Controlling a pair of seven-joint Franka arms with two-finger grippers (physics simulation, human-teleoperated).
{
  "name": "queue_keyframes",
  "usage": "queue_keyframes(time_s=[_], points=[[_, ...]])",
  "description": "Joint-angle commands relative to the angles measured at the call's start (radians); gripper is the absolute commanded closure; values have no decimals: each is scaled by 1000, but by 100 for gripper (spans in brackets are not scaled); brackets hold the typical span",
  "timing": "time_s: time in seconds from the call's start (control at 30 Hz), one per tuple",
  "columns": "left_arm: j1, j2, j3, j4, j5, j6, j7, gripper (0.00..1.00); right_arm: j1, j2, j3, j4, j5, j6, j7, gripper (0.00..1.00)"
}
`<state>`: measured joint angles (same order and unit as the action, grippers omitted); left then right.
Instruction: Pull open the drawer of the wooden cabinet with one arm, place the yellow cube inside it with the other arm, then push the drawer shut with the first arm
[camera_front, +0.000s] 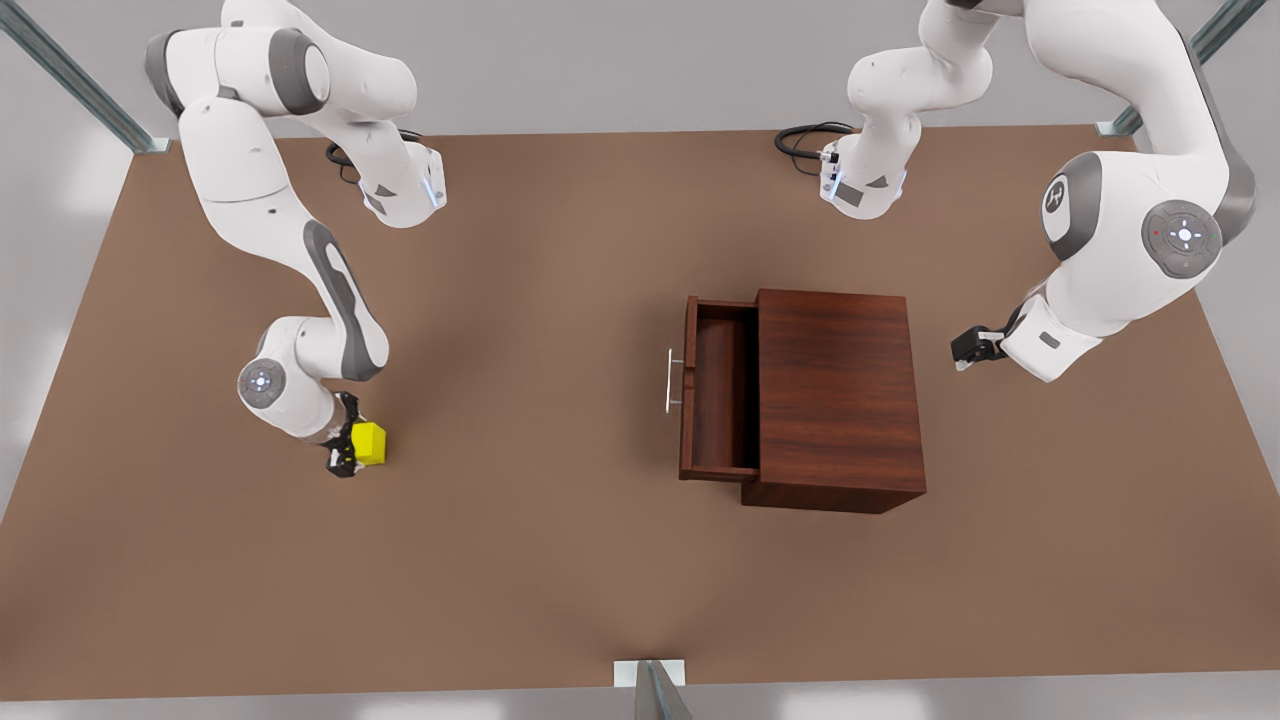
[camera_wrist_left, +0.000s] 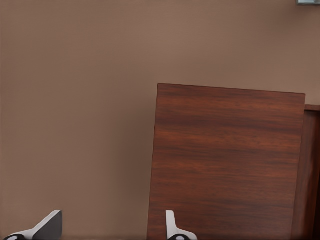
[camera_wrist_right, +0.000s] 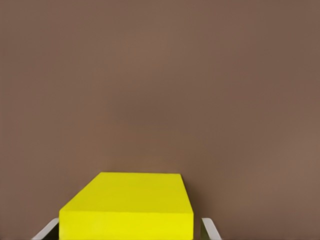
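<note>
Between the fingertips (camera_wrist_right: 207, 229) of the right gripper (camera_front: 352, 446) sits the yellow cube (camera_wrist_right: 127, 206), not yet clamped, low over the brown table (camera_front: 520, 560) at the front view's left, well apart from the wooden cabinet (camera_front: 838, 395). That cabinet stands right of the table's middle in the front view, its drawer (camera_front: 718, 390) pulled open toward the cube, the silver bar handle (camera_front: 669, 381) on its face. Just off the cabinet's far side hangs the left gripper (camera_front: 966, 350), fingers spread wide and holding nothing.
</note>
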<state>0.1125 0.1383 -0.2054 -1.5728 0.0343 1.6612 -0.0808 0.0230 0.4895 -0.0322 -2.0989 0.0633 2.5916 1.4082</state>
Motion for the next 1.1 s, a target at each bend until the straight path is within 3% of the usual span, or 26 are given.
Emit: queue_keyframes(time_s=[0.0,0.1,0.17,0.2,0.4,0.57,0.77,1.07], points=[[-1,-2,-2,0,1,0,13,0,0,4,0,0,0,22,54,0],[-1,0,-2,0,1,0,13,0,0,11,0,-1,0,38,66,9],[-1,-2,0,0,1,0,13,0,0,11,1,-1,-3,38,58,29],[-1,-2,-2,-1,1,0,13,0,0,11,0,-1,-3,36,58,45],[-1,-2,-2,-1,1,0,13,0,3,-72,2,-3,-3,-10,61,49],[-1,0,-2,-1,1,0,13,0,64,-184,8,45,-2,-206,71,49],[-1,0,0,-1,1,0,13,0,163,-201,23,304,-2,-527,227,49],[-2,-3,-2,-7,2,-5,12,0,416,-157,26,585,35,-706,739,49]])
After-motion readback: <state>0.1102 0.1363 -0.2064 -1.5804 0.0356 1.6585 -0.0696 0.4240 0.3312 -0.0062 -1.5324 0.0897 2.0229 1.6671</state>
